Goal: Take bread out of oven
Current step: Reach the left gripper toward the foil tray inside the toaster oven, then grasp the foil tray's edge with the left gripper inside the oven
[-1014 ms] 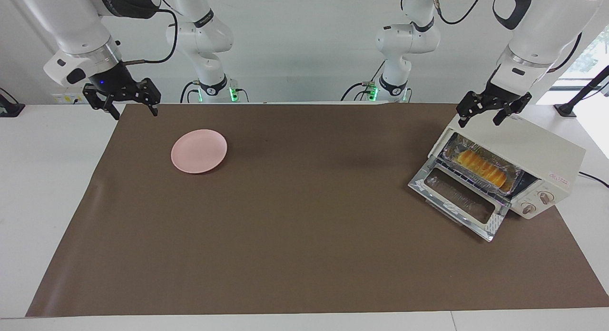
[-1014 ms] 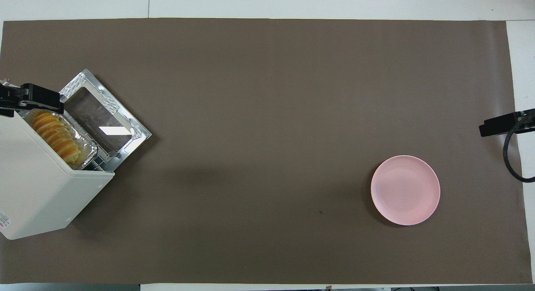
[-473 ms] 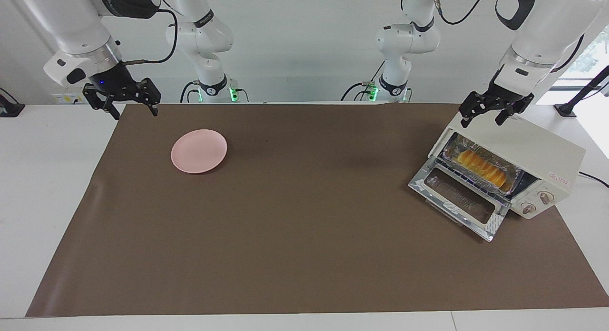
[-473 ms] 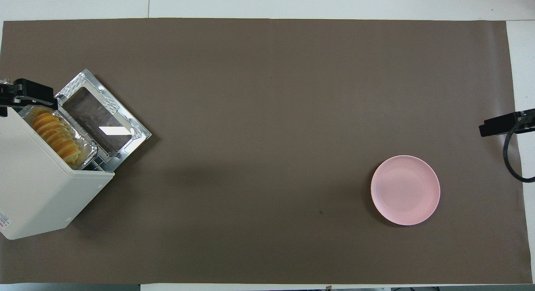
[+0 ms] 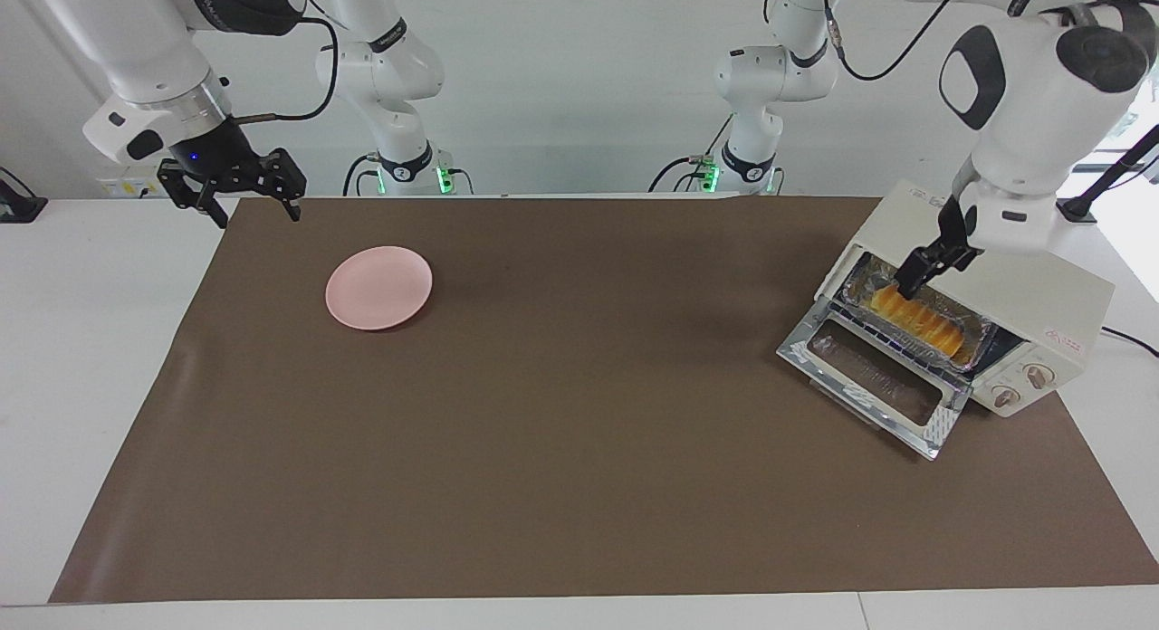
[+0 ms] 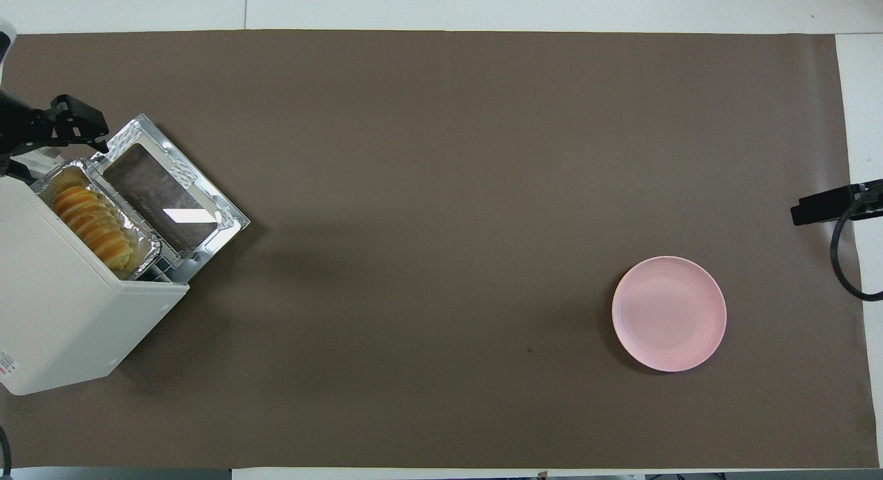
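The oven (image 5: 996, 313) is set at the left arm's end of the table, its door (image 5: 874, 381) dropped open. The bread (image 5: 919, 320) is held in a foil tray (image 5: 976, 331) inside. A plate (image 5: 378, 287) is placed toward the right arm's end.

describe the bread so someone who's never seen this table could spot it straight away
Find the cream-white oven at the left arm's end of the table, its glass door dropped open. On its rack sits a crinkled foil tray; the bread is the ridged yellow-orange loaf in it.
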You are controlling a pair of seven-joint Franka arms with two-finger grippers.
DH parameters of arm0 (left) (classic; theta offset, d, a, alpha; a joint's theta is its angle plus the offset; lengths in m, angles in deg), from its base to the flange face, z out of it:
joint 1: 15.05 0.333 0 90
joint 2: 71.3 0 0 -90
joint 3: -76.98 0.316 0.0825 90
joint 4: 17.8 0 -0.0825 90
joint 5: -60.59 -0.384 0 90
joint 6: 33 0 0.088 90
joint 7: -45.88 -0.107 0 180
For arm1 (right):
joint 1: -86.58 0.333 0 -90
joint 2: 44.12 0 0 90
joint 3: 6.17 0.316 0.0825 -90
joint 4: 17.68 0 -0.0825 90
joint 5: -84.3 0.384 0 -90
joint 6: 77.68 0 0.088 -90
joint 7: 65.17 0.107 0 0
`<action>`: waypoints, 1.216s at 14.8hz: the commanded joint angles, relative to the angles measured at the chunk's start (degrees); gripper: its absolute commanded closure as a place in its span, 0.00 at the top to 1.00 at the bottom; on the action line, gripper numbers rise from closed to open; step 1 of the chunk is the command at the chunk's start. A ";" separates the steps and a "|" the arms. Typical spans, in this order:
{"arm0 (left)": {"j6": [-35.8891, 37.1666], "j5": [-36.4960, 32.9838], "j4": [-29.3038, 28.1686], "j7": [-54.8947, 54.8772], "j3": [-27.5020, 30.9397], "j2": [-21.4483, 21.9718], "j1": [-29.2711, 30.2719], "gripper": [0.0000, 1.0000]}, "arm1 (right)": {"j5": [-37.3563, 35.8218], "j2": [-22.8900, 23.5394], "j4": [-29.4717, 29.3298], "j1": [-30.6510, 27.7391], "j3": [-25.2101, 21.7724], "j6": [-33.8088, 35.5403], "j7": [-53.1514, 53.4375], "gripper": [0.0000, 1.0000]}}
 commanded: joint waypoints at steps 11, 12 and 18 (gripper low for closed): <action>-19.69 -2.97 -20.11 15.90 0.70 1.39 3.03 1.00 | 0.94 -1.32 1.31 -0.24 0.09 0.12 -0.33 1.00; -19.96 -2.97 -20.57 16.16 0.61 1.40 3.29 1.00 | 0.94 -1.32 1.31 -0.24 0.09 0.12 -0.33 1.00; -24.54 -2.97 -24.26 19.85 0.61 0.78 4.61 1.00 | 0.94 -1.32 1.31 -0.24 0.09 0.12 -0.33 1.00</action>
